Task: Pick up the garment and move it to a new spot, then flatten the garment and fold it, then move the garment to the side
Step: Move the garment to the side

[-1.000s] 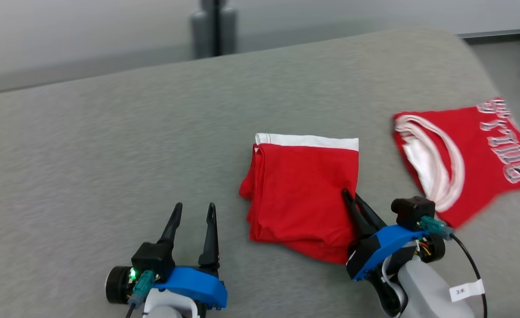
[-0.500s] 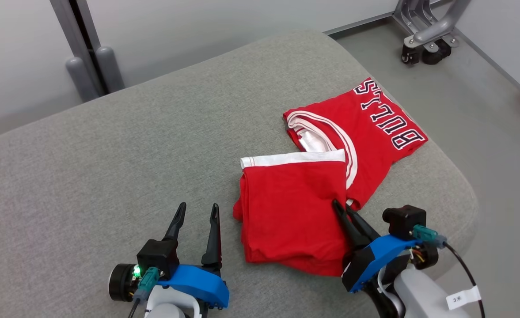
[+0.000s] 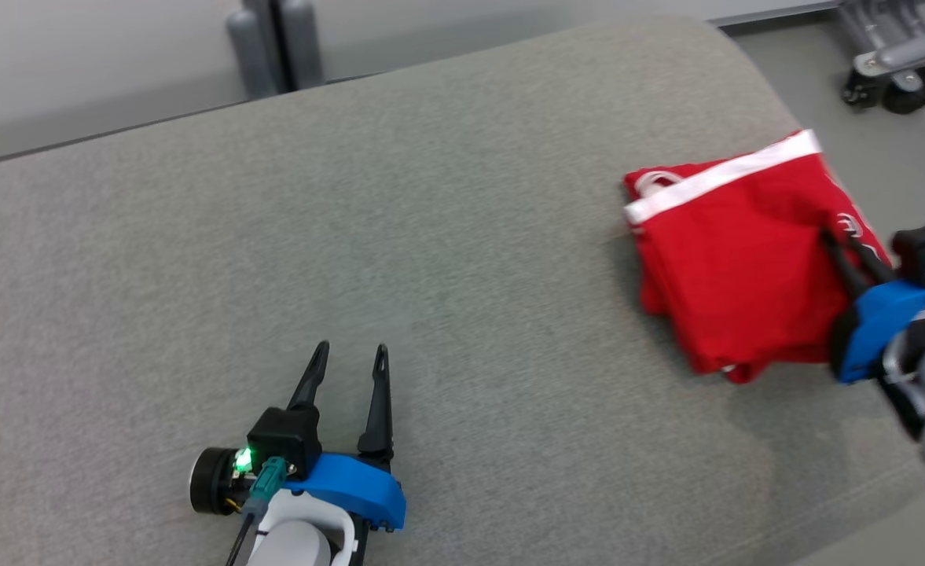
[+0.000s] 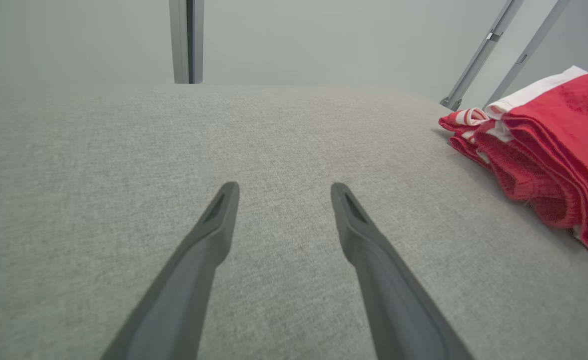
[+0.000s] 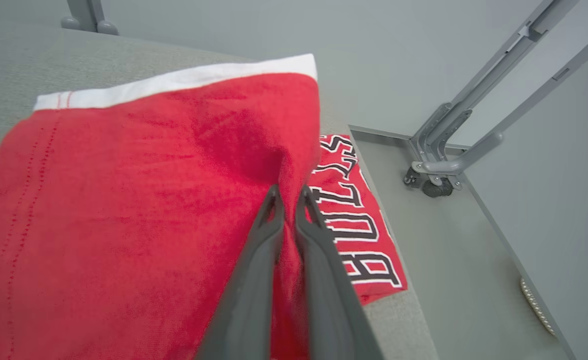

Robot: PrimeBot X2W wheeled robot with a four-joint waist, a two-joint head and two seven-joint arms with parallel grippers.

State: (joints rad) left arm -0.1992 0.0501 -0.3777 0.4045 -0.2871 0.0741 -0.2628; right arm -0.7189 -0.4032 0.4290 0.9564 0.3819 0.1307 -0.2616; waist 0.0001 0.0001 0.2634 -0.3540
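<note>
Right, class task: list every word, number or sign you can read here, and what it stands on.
"BULLS": black white-edged letters on the red jersey lying partly under the folded garment, right wrist view; partly covered.
White marks on that jersey in the head view: too blurred to read.

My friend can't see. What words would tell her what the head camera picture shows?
The right pincer is shut on the edge of a folded red garment with a white band, near the right end of a grey pad. The left pincer is open at the lower left, holding nothing.
</note>
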